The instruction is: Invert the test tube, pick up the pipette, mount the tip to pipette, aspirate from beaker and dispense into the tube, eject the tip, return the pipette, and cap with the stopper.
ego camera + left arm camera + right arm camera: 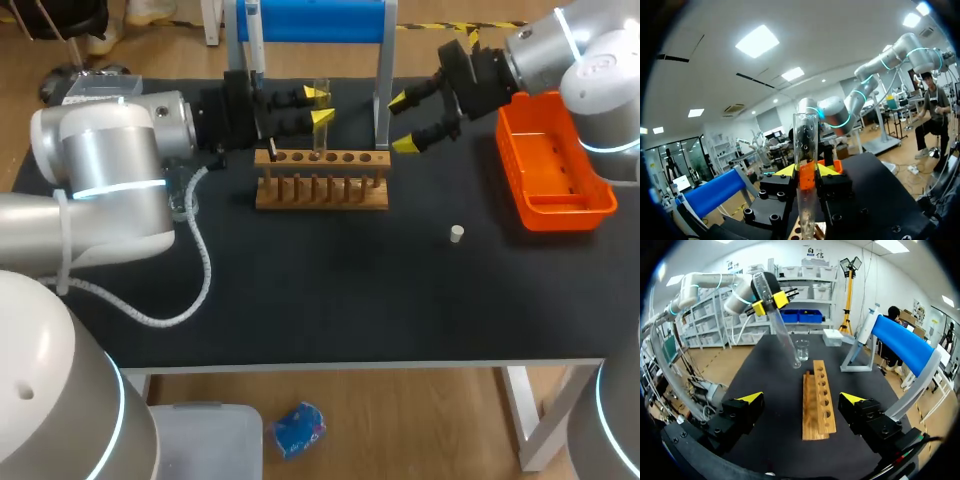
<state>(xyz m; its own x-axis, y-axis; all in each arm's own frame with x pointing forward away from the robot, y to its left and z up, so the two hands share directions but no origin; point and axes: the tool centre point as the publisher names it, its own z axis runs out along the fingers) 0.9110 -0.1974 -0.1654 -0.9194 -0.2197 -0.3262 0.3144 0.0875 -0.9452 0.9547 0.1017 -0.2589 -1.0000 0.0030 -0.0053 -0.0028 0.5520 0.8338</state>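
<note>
**Test tube in left hand, above rack: hazards and position**

Hazards, as judged:
- Bench (330, 290): a tube dropped from this height would probably roll or break. Only two narrow pads hold smooth glass, so slip is the likely cause.
- Wooden rack (322, 180): it sits directly under the hand. Lowering off-centre would knock the rounded end against the wood instead of entering a hole.
- Right hand (405, 122): released, fingers wide, just beside the rack's far end. Any sideways swing of the tube could strike it.
- Stopper (456, 234): it lies loose, well apart from both hands, and is easily nudged away.

Position:
- Left hand (318, 105): it is clamped on the test tube (320, 140) around mid-length.
- The tube's open mouth rises beyond the fingertips. Its rounded end hangs below them, near the rack but apart from it.
</note>
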